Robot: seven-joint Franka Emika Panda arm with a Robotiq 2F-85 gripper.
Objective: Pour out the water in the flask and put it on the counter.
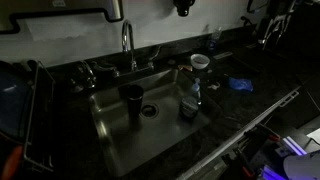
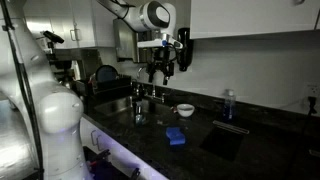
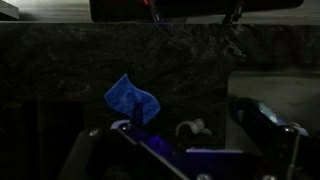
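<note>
Flask [image 1: 133, 100] stands upright in the steel sink [image 1: 113, 135], beside the drain [image 1: 150, 110]. Rigid and smooth-walled, probably water-heavy, it suits a firm mid-body grasp. Gripper [image 2: 160, 75] hangs well above, jaws seemingly parted and empty.

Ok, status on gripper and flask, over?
Gripper open, empty, raised above the counter. Flask upright in the sink, not gripped. Clear bottle also in there, standing apart.
</note>
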